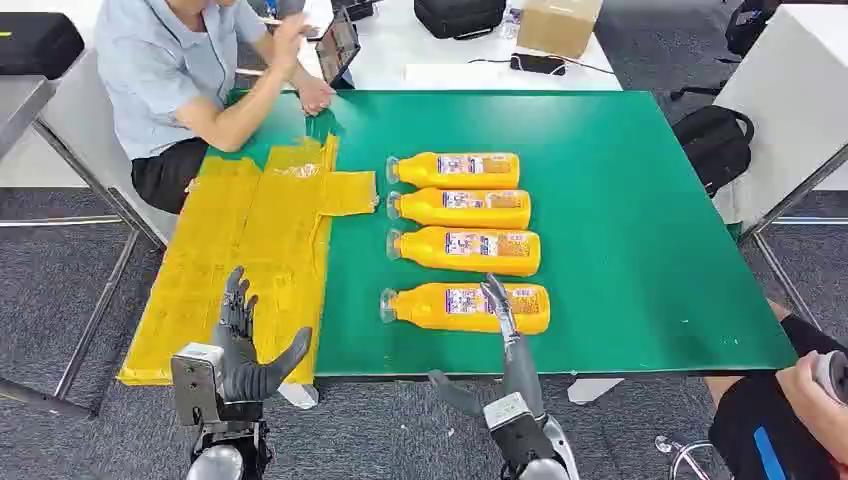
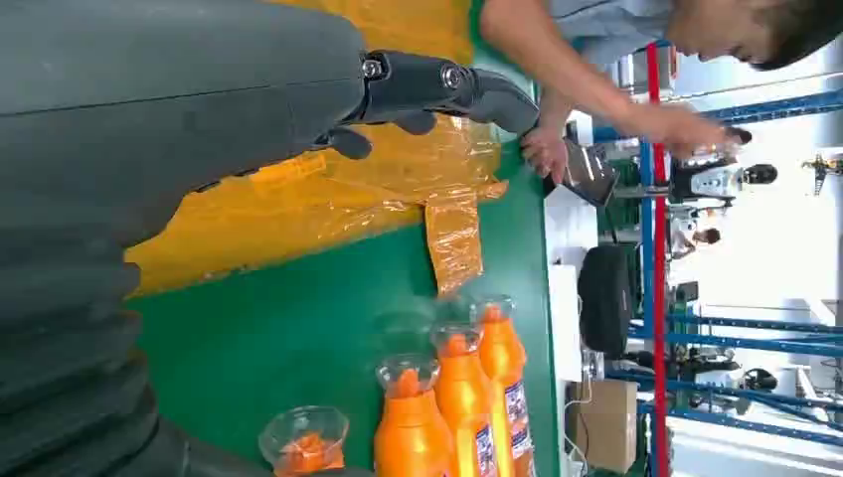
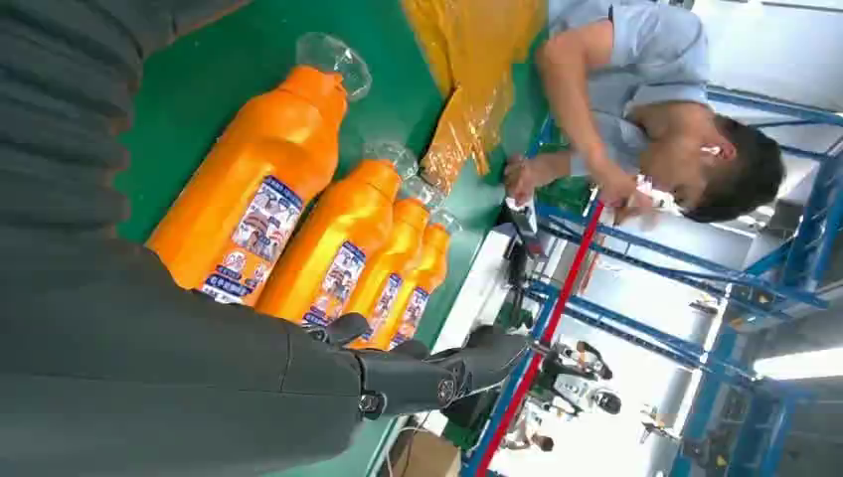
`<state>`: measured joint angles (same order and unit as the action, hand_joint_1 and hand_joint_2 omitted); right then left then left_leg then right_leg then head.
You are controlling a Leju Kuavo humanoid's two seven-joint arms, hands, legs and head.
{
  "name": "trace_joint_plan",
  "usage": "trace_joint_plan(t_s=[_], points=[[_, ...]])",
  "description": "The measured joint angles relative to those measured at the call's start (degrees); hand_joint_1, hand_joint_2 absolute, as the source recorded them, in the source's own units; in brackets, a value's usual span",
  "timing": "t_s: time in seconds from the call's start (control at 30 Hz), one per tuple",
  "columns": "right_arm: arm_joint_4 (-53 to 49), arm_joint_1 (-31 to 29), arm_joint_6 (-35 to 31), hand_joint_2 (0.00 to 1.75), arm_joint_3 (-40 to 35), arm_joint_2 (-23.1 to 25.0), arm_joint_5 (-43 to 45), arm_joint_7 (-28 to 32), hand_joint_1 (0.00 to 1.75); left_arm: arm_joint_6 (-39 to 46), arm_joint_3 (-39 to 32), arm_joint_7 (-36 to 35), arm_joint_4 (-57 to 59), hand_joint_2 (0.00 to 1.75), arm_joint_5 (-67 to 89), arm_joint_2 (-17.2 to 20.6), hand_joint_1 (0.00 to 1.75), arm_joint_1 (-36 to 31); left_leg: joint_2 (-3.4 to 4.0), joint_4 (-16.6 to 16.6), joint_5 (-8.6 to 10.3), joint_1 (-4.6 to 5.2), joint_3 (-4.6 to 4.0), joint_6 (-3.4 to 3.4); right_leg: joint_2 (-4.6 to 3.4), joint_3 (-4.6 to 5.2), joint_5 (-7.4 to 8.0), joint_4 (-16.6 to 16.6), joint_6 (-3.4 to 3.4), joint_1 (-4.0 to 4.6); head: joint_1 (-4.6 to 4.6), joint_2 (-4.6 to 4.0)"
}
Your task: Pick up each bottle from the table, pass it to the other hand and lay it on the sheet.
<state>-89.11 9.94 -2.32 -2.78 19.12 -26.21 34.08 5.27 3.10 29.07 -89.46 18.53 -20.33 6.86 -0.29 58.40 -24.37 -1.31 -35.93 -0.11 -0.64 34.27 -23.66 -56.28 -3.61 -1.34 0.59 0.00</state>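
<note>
Four orange bottles (image 1: 465,238) lying in row on green counter (image 1: 640,250), beside yellow sheet (image 1: 245,250). Right hand (image 1: 500,305) hovering wide over nearest bottle (image 1: 465,308), holding nothing. Left hand (image 1: 243,345) waiting wide over sheet edge.

Four orange bottles (image 1: 467,238) lay on the green table (image 1: 640,250); the right hand (image 1: 500,345) hovered, fingers apart, over the nearest bottle (image 1: 440,307).
</note>
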Motion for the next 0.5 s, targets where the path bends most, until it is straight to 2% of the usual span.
trace_joint_plan(t_s=[0.27, 0.5], points=[[-0.39, 0.09, -0.02, 1.75, 0.13, 0.0, -1.09, -0.11, 0.0, 0.26, -0.02, 0.04, 0.0, 1.75, -0.18, 0.0, 0.0, 0.0, 0.0, 0.0, 0.0, 0.0, 0.0, 0.0, 0.0, 0.0, 0.0, 0.0, 0.0, 0.0, 0.0, 0.0], [-4.39, 0.84, -3.52, 1.75, 0.02, -0.5, -13.0, -2.91, 0.0, -1.12, -0.07, 0.22, -0.44, 1.75, -1.31, 0.0, 0.0, 0.04, 0.0, 0.0, 0.0, 0.0, 0.0, 0.0, 0.0, 0.0, 0.0, 0.0, 0.0, 0.0, 0.02, 0.0]])
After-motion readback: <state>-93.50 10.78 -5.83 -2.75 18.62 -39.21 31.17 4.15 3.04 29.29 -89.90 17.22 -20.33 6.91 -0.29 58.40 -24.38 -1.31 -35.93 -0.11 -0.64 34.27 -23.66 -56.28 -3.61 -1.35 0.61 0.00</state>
